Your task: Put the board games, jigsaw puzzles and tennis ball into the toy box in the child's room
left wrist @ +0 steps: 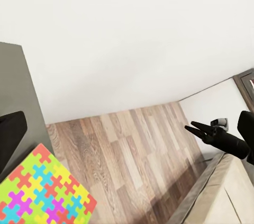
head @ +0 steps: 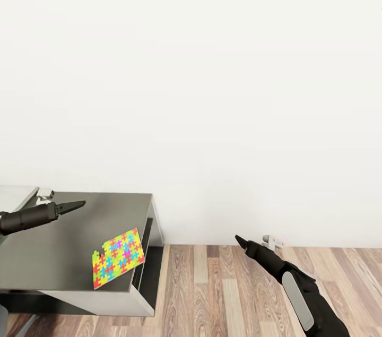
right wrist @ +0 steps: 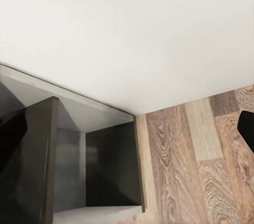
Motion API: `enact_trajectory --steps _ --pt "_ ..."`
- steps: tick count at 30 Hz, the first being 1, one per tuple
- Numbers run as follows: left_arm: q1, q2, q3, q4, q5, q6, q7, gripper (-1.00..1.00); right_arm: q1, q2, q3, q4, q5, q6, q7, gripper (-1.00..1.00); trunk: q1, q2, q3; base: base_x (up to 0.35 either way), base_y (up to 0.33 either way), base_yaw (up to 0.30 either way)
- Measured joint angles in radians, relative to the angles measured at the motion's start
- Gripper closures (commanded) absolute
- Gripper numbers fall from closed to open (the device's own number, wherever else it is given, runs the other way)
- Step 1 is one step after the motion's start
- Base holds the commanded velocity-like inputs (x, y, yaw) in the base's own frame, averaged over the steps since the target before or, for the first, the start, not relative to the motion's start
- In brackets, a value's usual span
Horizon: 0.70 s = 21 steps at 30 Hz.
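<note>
Both arms matte black, round segments tapering fwd. Left end effector (head: 73, 205): slim dark pointed fingers, w/ small white-grey block behind it. Right end effector (head: 240, 241): same black pointed tip, small white-grey bracket beside wrist. Right forearm has long light-grey oval panel. Left wrist view: right end effector (left wrist: 193, 128) shows 2 thin black fingers.

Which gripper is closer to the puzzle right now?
Left. The left gripper hangs over the table, a short way from the puzzle. The right gripper is off the table's side, over the floor.
</note>
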Motion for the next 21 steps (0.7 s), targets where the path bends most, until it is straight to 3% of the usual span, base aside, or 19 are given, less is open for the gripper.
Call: enact_trajectory --steps 21 --pt "0.000 -0.004 -0.002 -0.001 0.000 0.000 0.000 -1.00 0.000 0.000 -0.001 0.000 0.000 0.000 0.000 -1.00 0.000 0.000 0.034 0.000 0.000 0.000"
